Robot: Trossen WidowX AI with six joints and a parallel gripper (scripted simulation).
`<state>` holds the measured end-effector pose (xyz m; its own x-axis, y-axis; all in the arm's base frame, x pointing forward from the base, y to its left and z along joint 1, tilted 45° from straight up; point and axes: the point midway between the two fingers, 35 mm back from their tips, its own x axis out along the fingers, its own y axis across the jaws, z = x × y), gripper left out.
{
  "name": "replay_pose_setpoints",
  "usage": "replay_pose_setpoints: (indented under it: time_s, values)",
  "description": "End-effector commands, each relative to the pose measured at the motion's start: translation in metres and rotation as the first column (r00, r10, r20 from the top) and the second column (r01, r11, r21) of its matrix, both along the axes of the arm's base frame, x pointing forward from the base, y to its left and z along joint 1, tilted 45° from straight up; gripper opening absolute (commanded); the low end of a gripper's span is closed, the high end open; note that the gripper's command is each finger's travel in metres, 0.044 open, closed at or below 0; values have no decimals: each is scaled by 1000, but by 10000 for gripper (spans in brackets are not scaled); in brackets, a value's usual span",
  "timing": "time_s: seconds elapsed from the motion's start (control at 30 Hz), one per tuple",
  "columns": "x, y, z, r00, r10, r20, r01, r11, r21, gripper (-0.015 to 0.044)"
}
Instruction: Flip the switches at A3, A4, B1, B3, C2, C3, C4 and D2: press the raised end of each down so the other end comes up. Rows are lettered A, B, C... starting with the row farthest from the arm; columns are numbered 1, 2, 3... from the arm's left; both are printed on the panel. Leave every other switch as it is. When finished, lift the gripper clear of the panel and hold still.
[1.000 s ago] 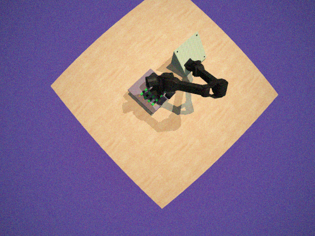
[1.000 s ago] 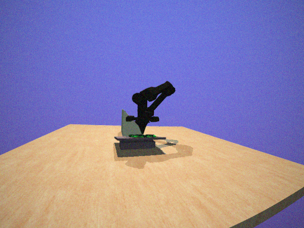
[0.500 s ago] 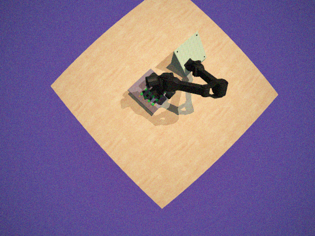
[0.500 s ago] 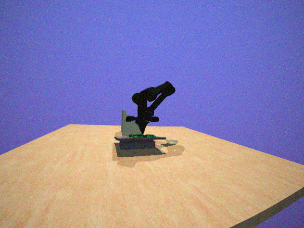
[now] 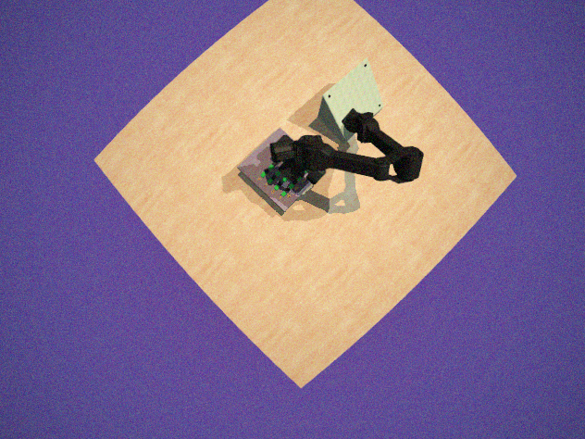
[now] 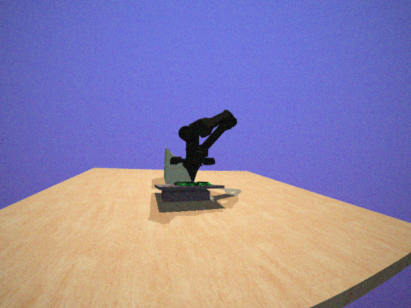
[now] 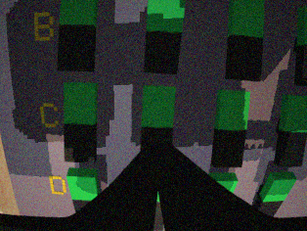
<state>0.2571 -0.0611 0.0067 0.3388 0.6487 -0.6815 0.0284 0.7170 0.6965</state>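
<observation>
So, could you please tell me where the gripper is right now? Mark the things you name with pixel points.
In the exterior view, the gripper (image 5: 293, 175) (image 6: 192, 180) (image 7: 157, 151) points down at the switch panel (image 5: 257, 163) (image 6: 185, 188) (image 7: 34, 196), in front of the pale green slanted board (image 5: 356, 89) (image 6: 174, 172).

Top: far overhead, facing down; exterior: low, level; wrist: close; all share panel (image 5: 255, 157) (image 6: 217, 186) (image 7: 36, 198).

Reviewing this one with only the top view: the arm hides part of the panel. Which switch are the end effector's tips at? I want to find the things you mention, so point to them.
Observer: The wrist view shows the end effector (image 5: 294, 173) (image 6: 192, 180) (image 7: 157, 151) overlapping the black, arm-side end of the C2 switch (image 7: 158, 107).
Operator: How low is it?
Observer: In the exterior view, its tips are right down at switch level; contact I can't confirm.
Operator: Fingers apart?
Observer: No, the wrist view shows them shut, with nothing held.
</observation>
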Motion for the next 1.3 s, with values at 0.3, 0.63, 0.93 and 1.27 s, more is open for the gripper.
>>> replay_pose_setpoints:
  time_s: [0.3,0.63,0.93,1.27]
  values:
    - [0,2,-2,1000,-4,-3,4,1000,6,0]
    - [0,3,-2,1000,-4,-3,4,1000,7,0]
    - [1,4,-3,1000,-4,-2,4,1000,7,0]
    - [1,1,-2,1000,0,-1,0,1000,0,0]
